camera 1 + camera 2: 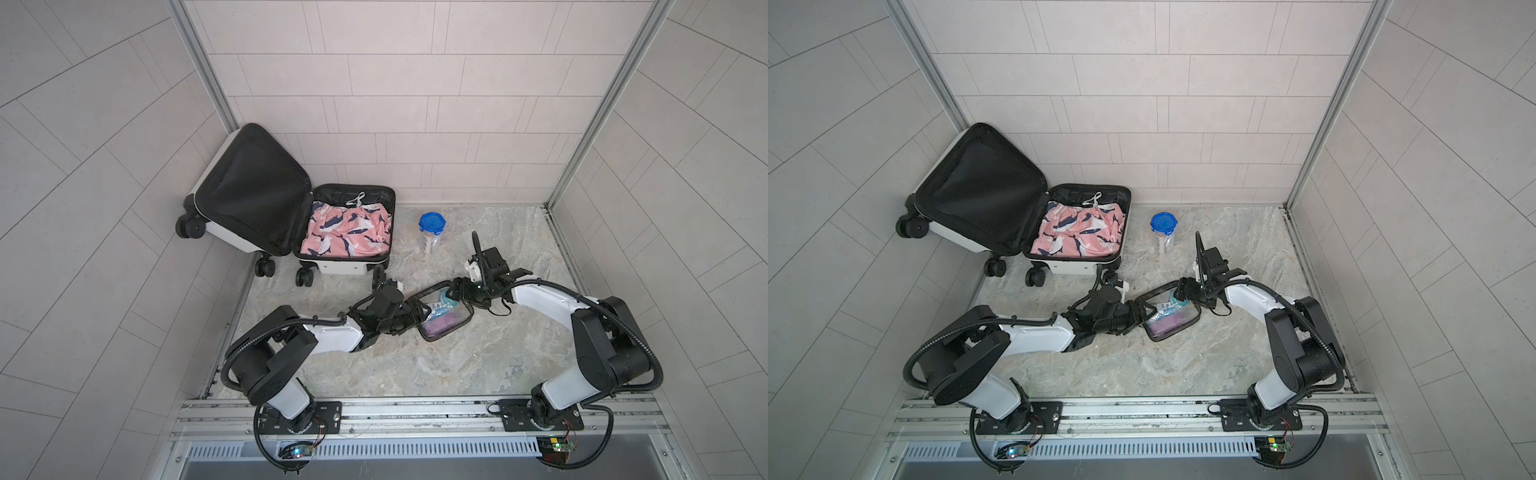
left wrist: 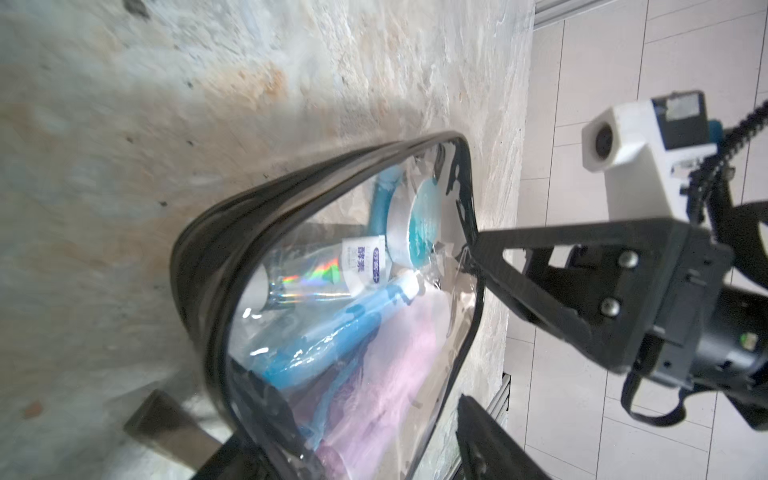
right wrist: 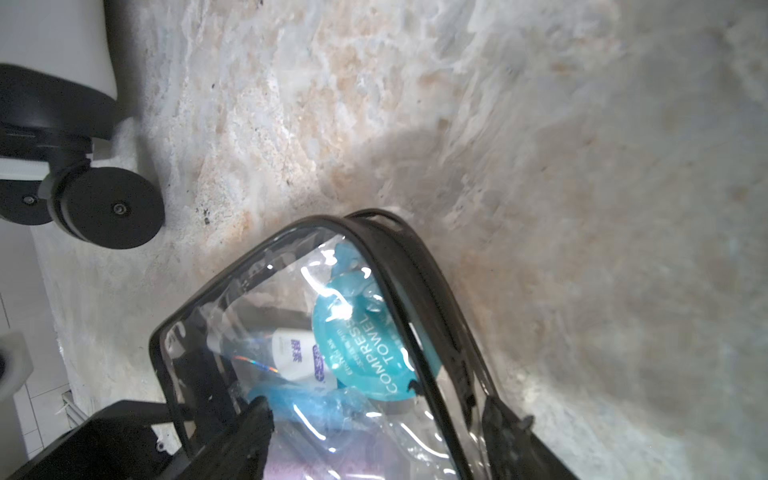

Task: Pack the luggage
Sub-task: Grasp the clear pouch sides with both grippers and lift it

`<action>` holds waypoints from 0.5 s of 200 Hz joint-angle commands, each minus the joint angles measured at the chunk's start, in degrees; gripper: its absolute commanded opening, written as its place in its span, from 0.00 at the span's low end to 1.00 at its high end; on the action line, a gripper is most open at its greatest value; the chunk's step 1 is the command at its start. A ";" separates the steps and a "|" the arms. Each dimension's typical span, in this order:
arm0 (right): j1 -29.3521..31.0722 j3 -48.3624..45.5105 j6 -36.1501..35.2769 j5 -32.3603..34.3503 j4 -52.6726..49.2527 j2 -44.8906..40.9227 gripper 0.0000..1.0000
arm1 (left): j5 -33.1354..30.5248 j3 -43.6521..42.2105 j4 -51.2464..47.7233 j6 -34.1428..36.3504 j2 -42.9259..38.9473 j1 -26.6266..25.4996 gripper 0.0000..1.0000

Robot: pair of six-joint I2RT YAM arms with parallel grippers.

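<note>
Top views: left arm (image 1: 332, 334), right arm (image 1: 540, 299) low at opposite pouch (image 1: 444, 320) ends.

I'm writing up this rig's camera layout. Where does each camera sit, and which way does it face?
Top views: high over the front rail, looking down on the table; both arms show whole, the left gripper and right gripper at the pouch, the open luggage back left.
Left wrist: on the left arm, looking along its fingers at the pouch, right gripper beyond.
Right wrist: on the right arm, looking along its fingers at the pouch, a luggage wheel beyond.
Shared: all four show the pouch.
</note>
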 commanded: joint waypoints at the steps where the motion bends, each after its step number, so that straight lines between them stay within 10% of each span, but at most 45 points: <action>1: 3.87 -0.59 2.76 -0.03 -1.02 -3.97 0.80 | 1.58 0.15 0.72 1.03 -1.70 2.07 0.71; 100: 10.96 -4.55 7.34 5.29 -0.92 -4.34 0.77 | 1.49 3.38 -22.83 13.73 -6.65 7.91 0.65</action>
